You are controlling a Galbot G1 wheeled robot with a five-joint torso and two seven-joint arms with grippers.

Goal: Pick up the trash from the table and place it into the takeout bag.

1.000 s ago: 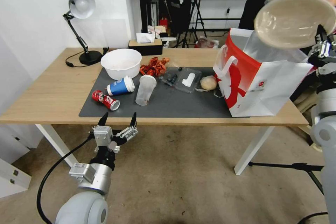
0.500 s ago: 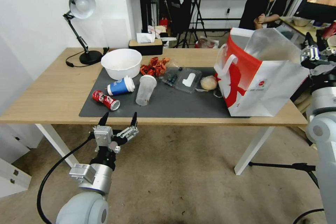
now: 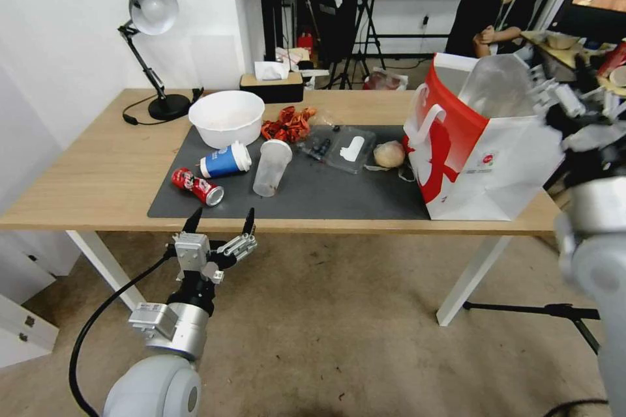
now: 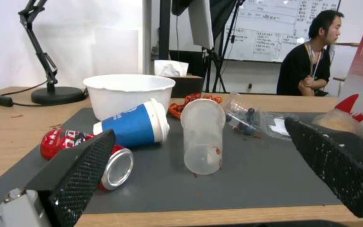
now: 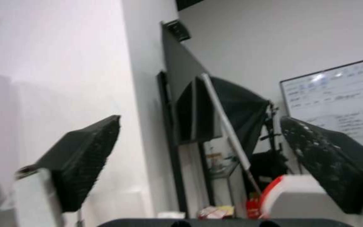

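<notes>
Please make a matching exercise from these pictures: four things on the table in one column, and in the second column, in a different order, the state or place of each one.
Things:
1. red soda can
2. clear plastic cup
3. takeout bag
4. small beige lump

States or places:
A. stands upright, mouth open
B. lies just beside the bag's red side
C. lies at the mat's left end
D. lies on its side between the blue cup and the clear tray

Pairs: 1-C, 2-D, 3-A, 4-B

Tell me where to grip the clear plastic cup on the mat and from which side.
Grip the clear plastic cup across its middle, coming down from above. It lies on its side, rim pointing away from the robot, so its round wall is exposed on both flanks; the blue paper cup lies close on one side.
</notes>
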